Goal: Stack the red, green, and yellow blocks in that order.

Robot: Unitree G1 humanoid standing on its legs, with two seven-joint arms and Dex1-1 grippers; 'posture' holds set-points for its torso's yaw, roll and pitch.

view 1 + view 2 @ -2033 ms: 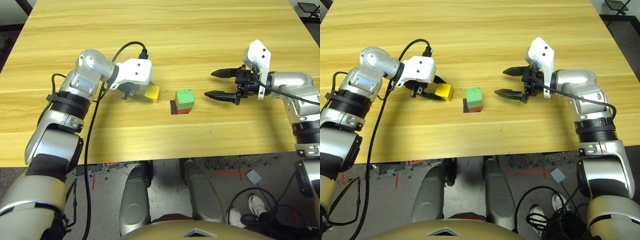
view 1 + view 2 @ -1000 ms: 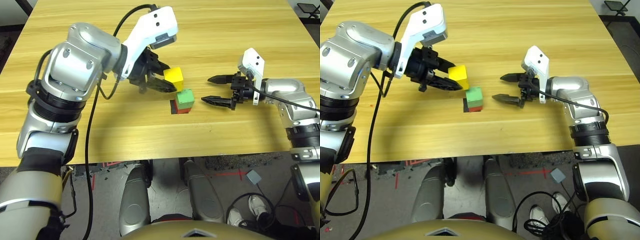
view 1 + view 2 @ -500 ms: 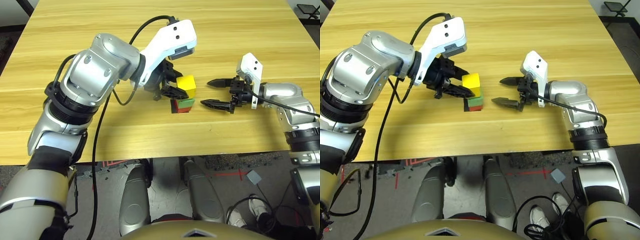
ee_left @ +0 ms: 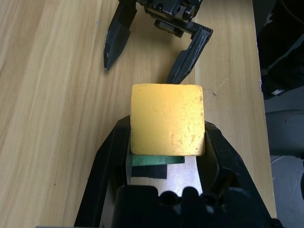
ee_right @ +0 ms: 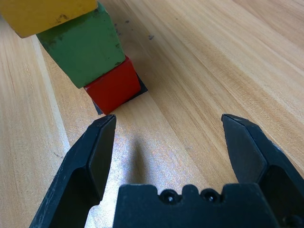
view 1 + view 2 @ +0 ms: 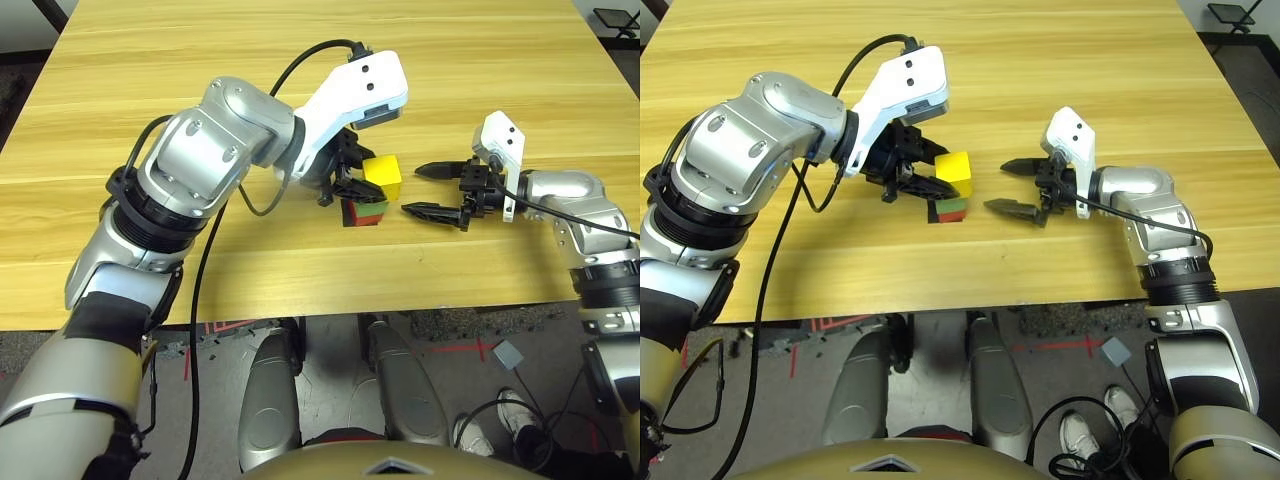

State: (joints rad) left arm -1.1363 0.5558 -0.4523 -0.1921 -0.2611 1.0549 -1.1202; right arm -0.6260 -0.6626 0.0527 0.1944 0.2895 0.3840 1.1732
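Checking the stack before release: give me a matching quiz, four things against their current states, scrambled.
Things:
1. yellow block
2. green block
3. red block
4. right gripper

States:
A. bottom of the stack, on the black patch
B. open, holding nothing, beside the stack
C. held between the left gripper fingers, above the stack
D. middle, resting on the red block

Pairs: 1-C, 2-D, 3-A, 4-B
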